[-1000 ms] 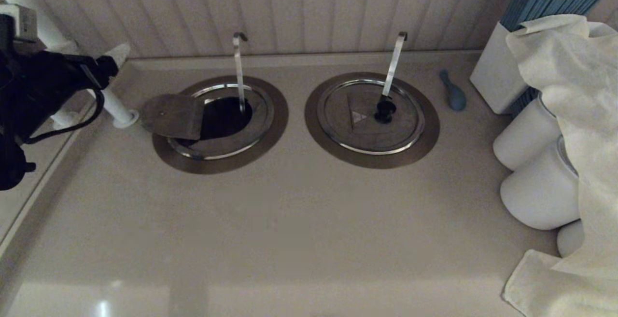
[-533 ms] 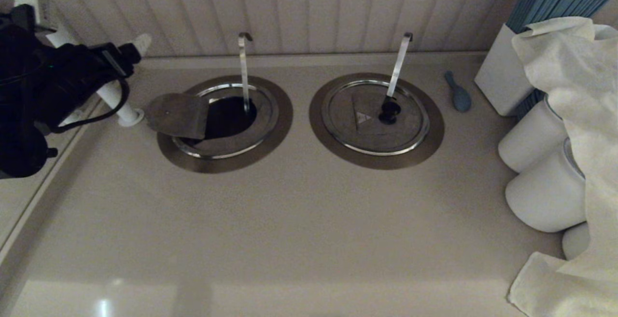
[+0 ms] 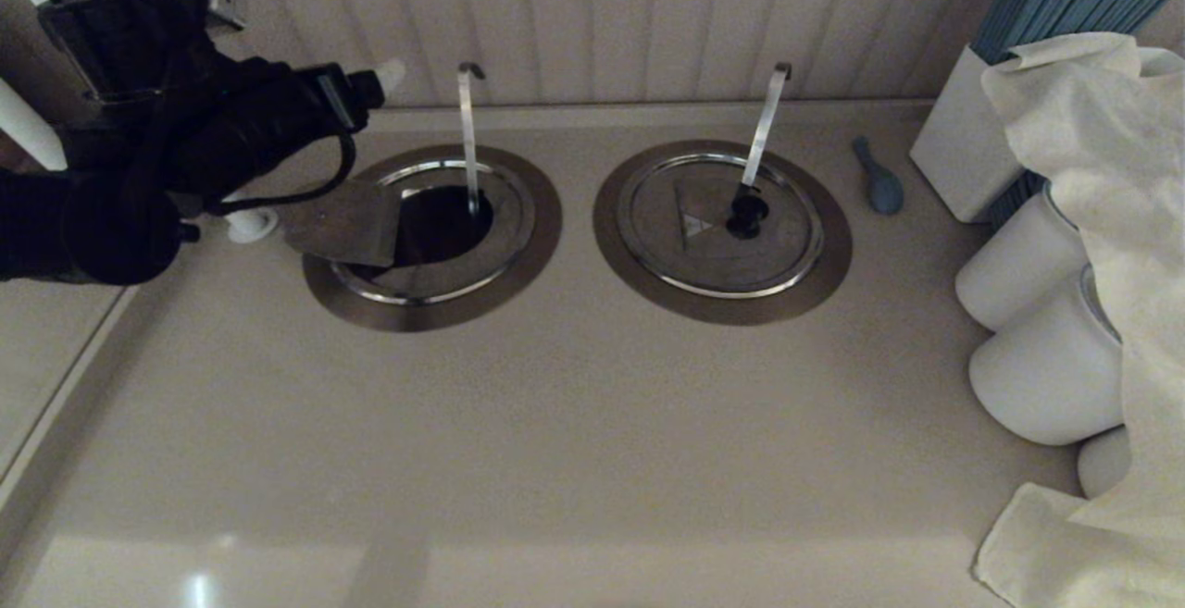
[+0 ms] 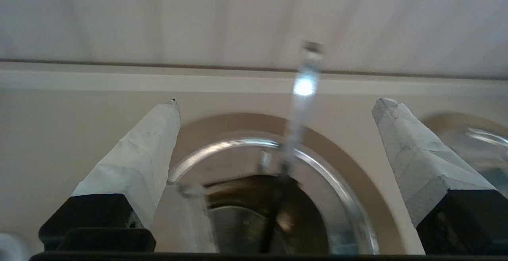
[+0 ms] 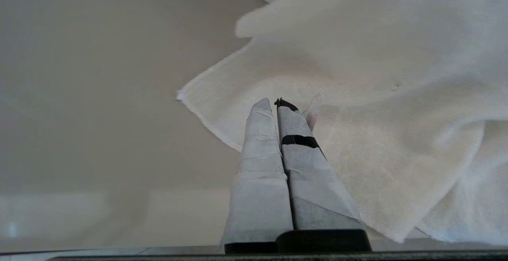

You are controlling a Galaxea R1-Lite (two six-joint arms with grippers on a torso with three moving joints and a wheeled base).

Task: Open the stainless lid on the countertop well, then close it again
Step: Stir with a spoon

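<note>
The stainless lid on the left countertop well is folded open. Its flap lies back toward the left, and the dark hole shows beside it. The thin upright ladle handle rises from the hole. My left gripper hovers open above the flap, at the well's back left, holding nothing. In the left wrist view the left gripper frames the well's rim and the handle. My right gripper is shut and empty over a white cloth, and does not show in the head view.
The twin lid with the slanted handle sits shut to the right. A blue spoon-like piece, a white box of blue sticks, white cylinders and a draped cloth crowd the right side. A white post stands left of the well.
My left arm has swung from the left edge rightward and toward the back wall, and now hangs over the open flap. The lid flap has stayed open.
</note>
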